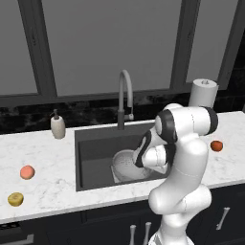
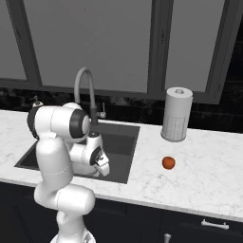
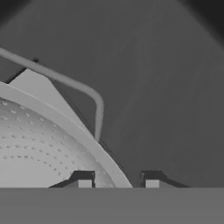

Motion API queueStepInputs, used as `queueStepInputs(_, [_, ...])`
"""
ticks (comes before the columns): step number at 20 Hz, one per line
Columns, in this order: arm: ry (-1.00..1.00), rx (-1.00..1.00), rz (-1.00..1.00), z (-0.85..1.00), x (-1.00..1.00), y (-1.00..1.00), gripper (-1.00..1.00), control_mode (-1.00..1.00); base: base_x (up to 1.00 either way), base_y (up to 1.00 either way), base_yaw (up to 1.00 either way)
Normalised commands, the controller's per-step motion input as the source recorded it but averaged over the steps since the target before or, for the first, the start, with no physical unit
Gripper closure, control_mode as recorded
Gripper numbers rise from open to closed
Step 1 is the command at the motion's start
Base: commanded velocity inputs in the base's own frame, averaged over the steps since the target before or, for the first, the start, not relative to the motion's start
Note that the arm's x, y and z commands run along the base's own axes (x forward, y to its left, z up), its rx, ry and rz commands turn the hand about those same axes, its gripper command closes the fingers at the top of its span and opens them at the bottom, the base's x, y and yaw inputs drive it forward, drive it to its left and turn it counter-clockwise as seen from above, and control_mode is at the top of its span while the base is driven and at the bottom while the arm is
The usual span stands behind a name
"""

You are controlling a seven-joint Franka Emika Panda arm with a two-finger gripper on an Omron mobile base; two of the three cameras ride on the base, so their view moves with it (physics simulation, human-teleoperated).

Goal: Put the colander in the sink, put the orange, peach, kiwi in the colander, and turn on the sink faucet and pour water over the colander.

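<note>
The silver colander [image 1: 124, 165] sits in the dark sink [image 1: 95, 143], right of the basin's middle. In the hand view its pierced bowl [image 3: 43, 144] fills the lower left, with a wire side handle [image 3: 99, 105] sticking out. My gripper [image 3: 117, 183] straddles the colander's rim, one fingertip [image 3: 83, 183] inside the bowl, the other outside; the jaws stand slightly apart from the rim, open. The orange [image 1: 217, 146] lies on the counter right of the sink. The peach [image 1: 27, 172] and the kiwi [image 1: 16, 199] lie on the left counter. The faucet [image 1: 125, 91] arches over the sink's back edge.
A beige soap dispenser [image 1: 58, 125] stands at the sink's back left corner. A paper towel roll [image 2: 176, 114] stands at the back right, behind the orange [image 2: 168, 163]. My arm hangs over the sink's front edge [image 2: 114, 179].
</note>
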Motion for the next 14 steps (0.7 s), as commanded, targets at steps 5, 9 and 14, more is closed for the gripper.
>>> queueStepInputs(5, [0.0,0.0,0.0,-0.06,0.11,0.06,-1.0,-1.0,0.0,0.0,0.0])
queueStepInputs(9, [-0.01,0.0,0.0,0.12,-0.01,0.04,-1.0,-1.0,0.0,0.0,0.0])
queueStepInputs(14, [-0.07,0.0,0.0,0.49,-0.16,-0.1,-1.0,-1.0,0.0,0.0,0.0])
